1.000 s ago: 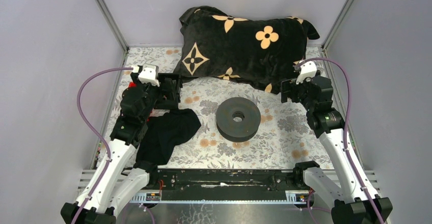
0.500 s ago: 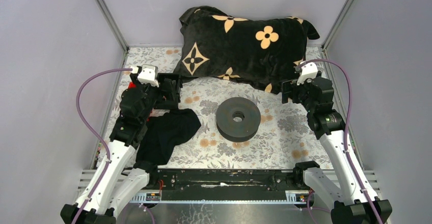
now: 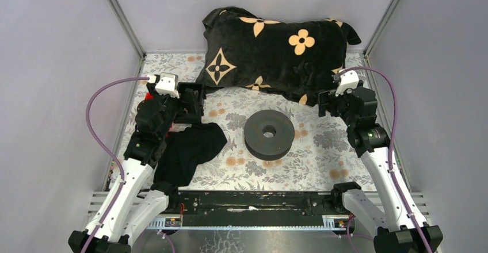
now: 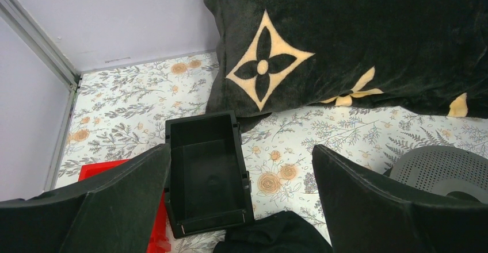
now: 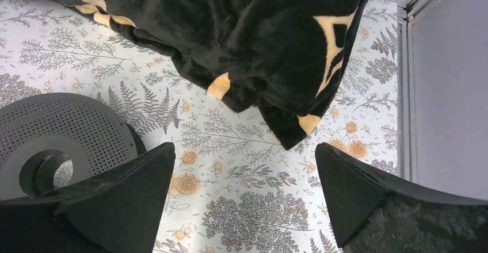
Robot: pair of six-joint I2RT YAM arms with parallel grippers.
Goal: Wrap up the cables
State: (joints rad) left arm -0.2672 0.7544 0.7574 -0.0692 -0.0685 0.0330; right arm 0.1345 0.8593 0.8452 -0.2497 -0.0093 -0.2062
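The left tool (image 4: pixel 241 148) has its fingers wide apart near a black box (image 4: pixel 207 172) and holds nothing. The right tool (image 5: pixel 245 145) is also apart and empty, over the bench (image 5: pixel 241 218) beside the black spool (image 5: pixel 63 132).

**Partly seen only**

In the left wrist view, the left gripper (image 4: pixel 240 149) covers most of a flat red plastic piece (image 4: pixel 106 169). The picture's edges cut off the black perforated disc-shaped spool (image 4: pixel 437 164) and the crumpled black cloth (image 4: pixel 276 236).

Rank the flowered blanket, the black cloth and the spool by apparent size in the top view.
1. flowered blanket: clearly largest.
2. black cloth, then spool: close, and the left arm covers part of the cloth, so unsure.
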